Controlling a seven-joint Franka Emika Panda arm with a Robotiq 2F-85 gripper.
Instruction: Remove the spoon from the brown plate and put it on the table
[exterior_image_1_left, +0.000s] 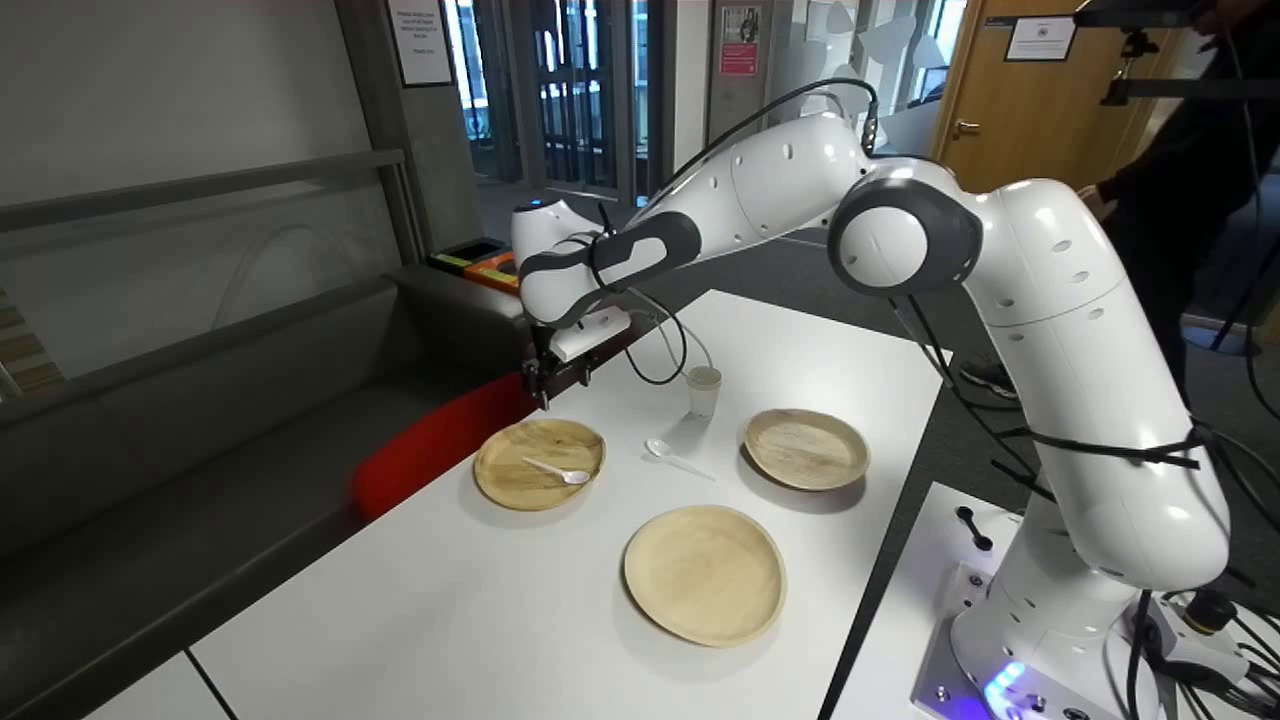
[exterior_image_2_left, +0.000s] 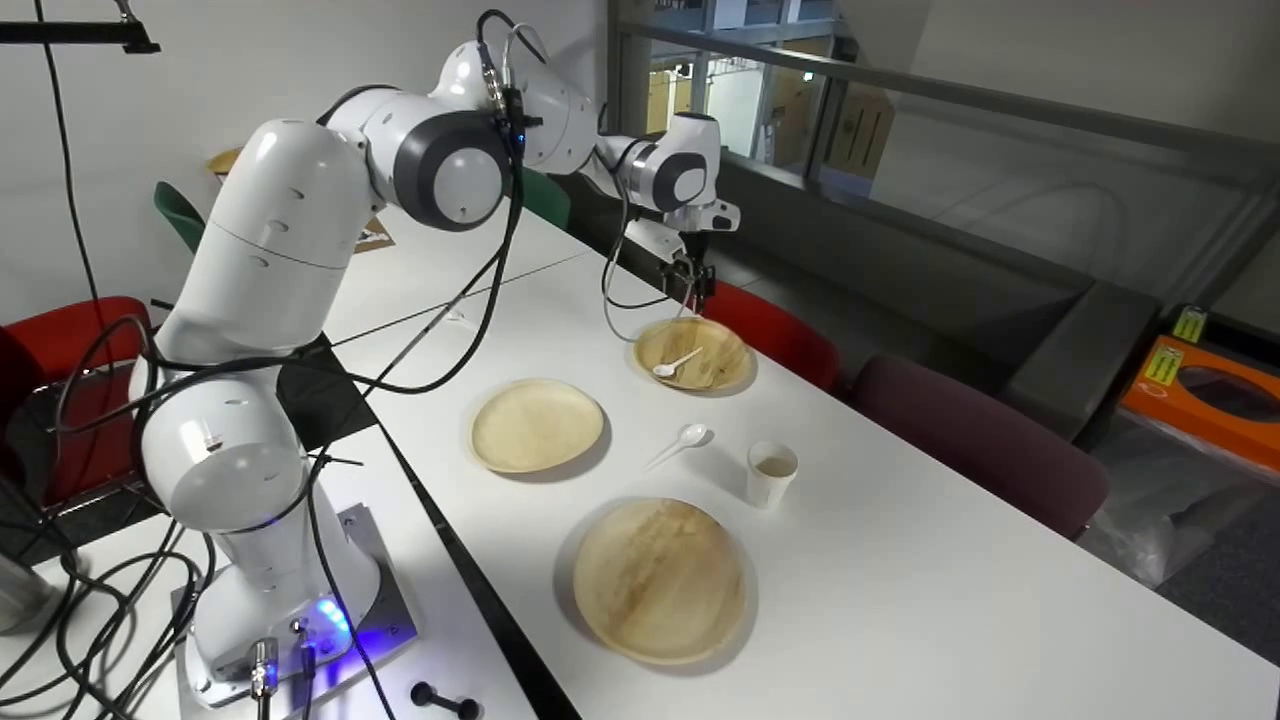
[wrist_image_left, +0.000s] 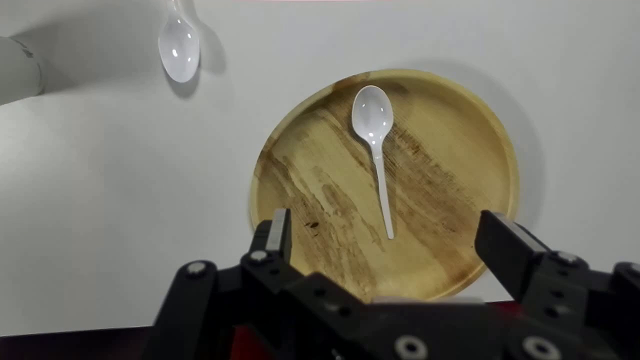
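A dark-grey padded sofa and a red chair stand beside the long white-topped desk. On it, a slim white plastic spoon lies in a round tan-brown wooden plate; the black tool hangs near, spread wide.

The spoon lies on the plate near one long table edge, another spoon among a cup and two further plates.
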